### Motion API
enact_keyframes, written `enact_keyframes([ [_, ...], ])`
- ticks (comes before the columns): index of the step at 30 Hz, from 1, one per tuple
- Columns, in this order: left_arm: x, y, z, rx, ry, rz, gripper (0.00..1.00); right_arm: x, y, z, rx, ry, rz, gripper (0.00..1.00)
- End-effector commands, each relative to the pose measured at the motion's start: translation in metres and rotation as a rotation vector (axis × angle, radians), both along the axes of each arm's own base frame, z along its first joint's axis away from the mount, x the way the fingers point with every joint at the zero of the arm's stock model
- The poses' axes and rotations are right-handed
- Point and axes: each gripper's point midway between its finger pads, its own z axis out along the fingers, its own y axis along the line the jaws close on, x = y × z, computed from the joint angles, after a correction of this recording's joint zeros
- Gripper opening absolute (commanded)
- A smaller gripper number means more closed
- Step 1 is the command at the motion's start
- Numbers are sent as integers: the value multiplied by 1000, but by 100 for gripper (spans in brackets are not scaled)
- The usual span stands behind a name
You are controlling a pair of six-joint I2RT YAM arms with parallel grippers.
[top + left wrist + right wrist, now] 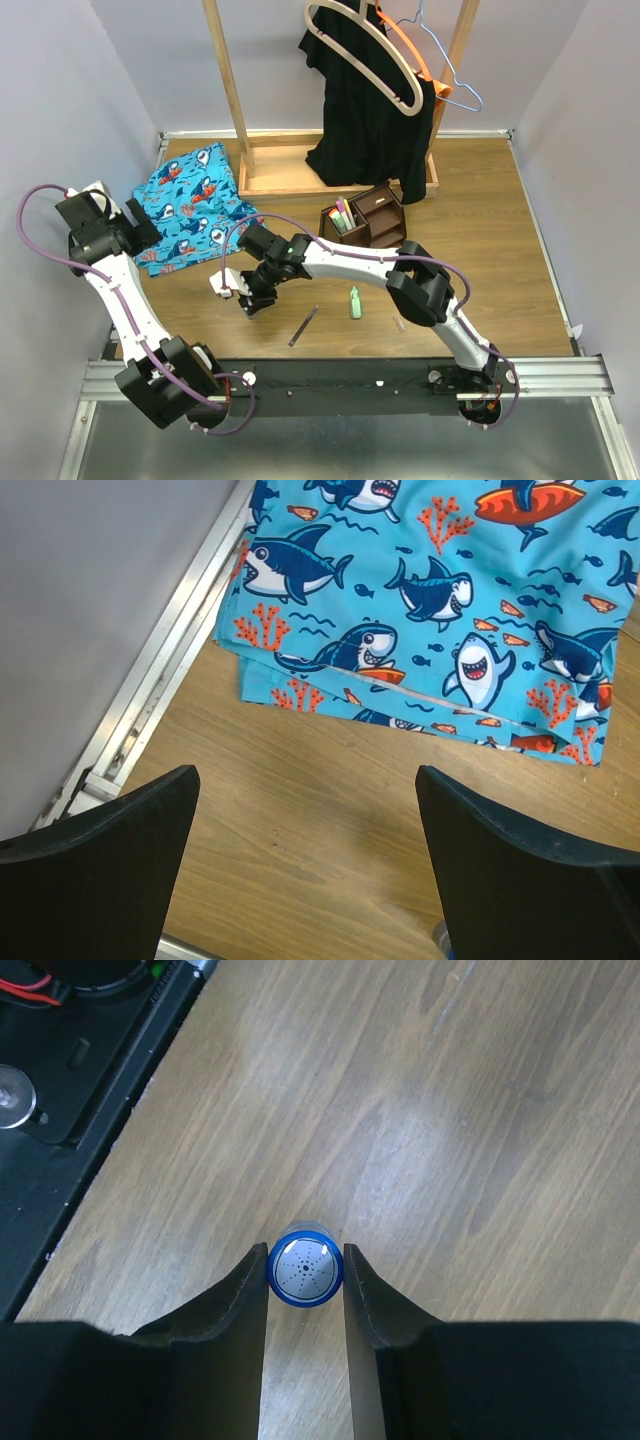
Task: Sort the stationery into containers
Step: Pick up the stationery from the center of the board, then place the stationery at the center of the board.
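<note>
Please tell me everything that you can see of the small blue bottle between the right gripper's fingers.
The small blue bottle shows end-on in the right wrist view: a round blue body with a shiny silver-white top face that bears fine radial lines and dots. It seems to stand upright on the wooden table. The right gripper has its black fingers against both sides of it.

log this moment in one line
right gripper: shut on blue bottle | left gripper: open, near shark cloth | unsorted: green marker, purple pen

The left arm and right arm are showing white links, black joints and purple cables. The left gripper is looking matte black.
</note>
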Motion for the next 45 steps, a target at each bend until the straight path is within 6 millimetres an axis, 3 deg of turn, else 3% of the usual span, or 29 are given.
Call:
enact_keyframes([
  [1, 8, -12, 8, -31, -44, -82, 99, 8, 5, 14, 1, -46, -51, 19],
  [6, 35, -49, 23, -9, -94, -296, 98, 37, -23, 43, -17, -91, -187, 14],
  [7, 38, -56, 24, -4, -94, -326, 98, 47, -31, 62, 3, -105, -227, 14],
  [9, 42, -72, 23, 34, -76, -415, 98, 54, -56, 61, -42, -123, -276, 12],
  [10, 46, -90, 23, 39, -71, -482, 98, 60, -69, 75, -31, -134, -298, 11],
  [12, 48, -108, 20, 37, -62, -545, 98, 59, -97, 71, -79, -122, -329, 6],
  [13, 50, -123, 20, 32, -62, -590, 98, 67, -112, 87, -61, -126, -365, 3],
  [14, 51, -129, 17, 25, -56, -605, 98, 70, -124, 90, -68, -123, -383, 1],
  [15, 52, -133, 17, 17, -60, -609, 98, 68, -142, 80, -106, -101, -405, 1],
  [17, 55, -145, 15, 16, -57, -634, 98, 84, -174, 99, -82, -99, -498, 1],
  [20, 61, -154, 13, 11, -62, -650, 98, 98, -228, 94, -117, -76, -624, 1],
  [21, 64, -157, 15, 10, -67, -659, 98, 97, -244, 114, -71, -97, -657, 1],
  [22, 64, -158, 15, 9, -66, -663, 98, 96, -268, 99, -106, -76, -699, 1],
  [24, 66, -162, 13, 1, -59, -676, 98, 85, -293, 113, -61, -105, -737, 1],
  [25, 66, -164, 12, -1, -57, -682, 98, 77, -311, 101, -81, -96, -762, 1],
  [27, 66, -172, 10, 1, -70, -721, 98, 64, -328, 94, -81, -104, -778, 1],
  [28, 65, -176, 10, 9, -83, -745, 98, 56, -337, 107, -28, -150, -777, 1],
  [29, 63, -180, 14, 39, -112, -784, 99, 44, -346, 90, -54, -137, -765, 1],
  [32, 62, -194, 12, 85, -152, -875, 99, 23, -357, 91, -11, -157, -742, 1],
  [33, 62, -197, 9, 83, -144, -884, 99, 14, -361, 81, -36, -131, -734, 1],
  [43, 80, -220, 10, 48, -127, -930, 99, -9, -394, 48, -174, -147, -736, 1],
  [45, 82, -220, 8, 50, -114, -933, 99, -9, -399, 49, -173, -169, -737, 1],
])
